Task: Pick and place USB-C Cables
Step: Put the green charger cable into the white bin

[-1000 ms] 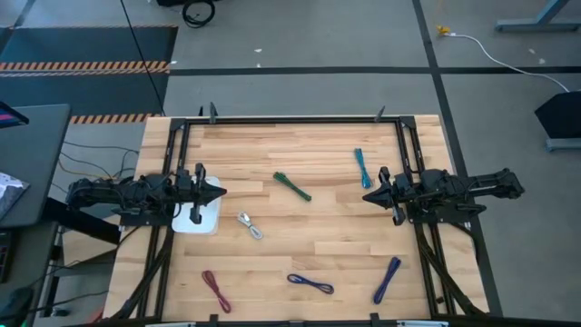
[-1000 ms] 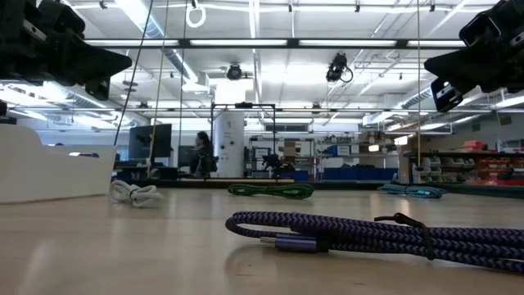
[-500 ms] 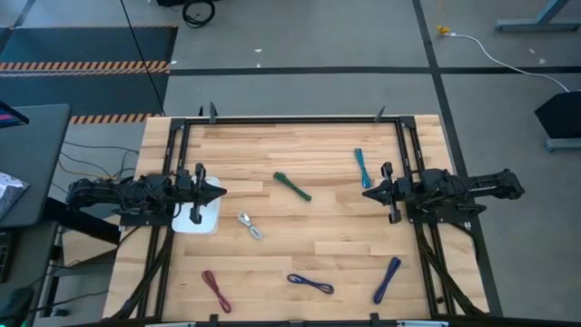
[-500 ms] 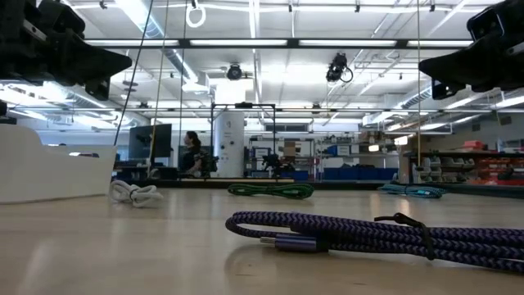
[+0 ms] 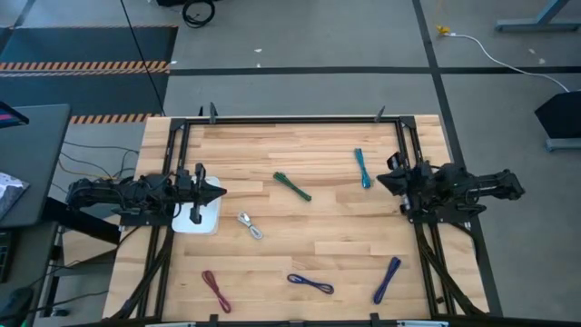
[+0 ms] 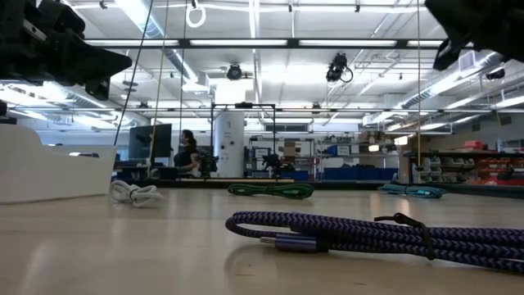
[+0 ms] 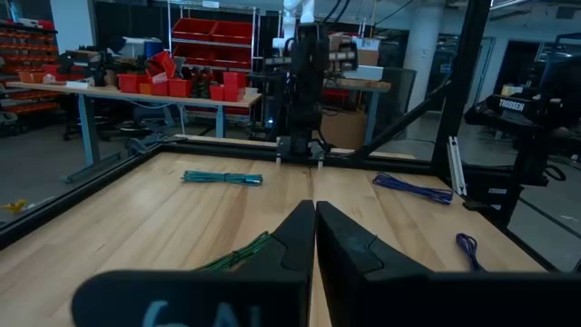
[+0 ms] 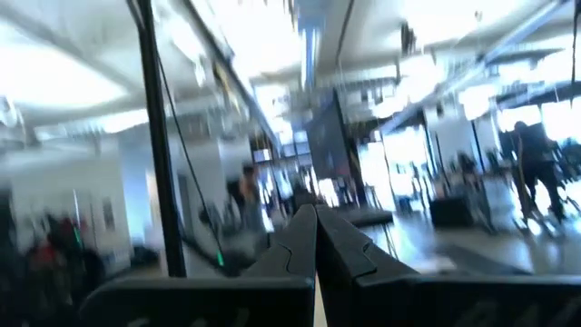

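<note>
the right gripper (image 5: 381,180), fingers pressed together and empty, hangs above the table's right side, just beside the teal cable (image 5: 362,168). the left gripper (image 5: 221,192), also closed and empty, hovers over the white tray (image 5: 207,223). green (image 5: 292,186), silver-white (image 5: 251,225), dark red (image 5: 216,291), blue (image 5: 310,284) and purple (image 5: 388,279) cables lie scattered on the wooden table (image 5: 318,145).

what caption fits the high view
Six USB-C cables lie scattered on the table; left gripper and right gripper shut, empty.
</note>
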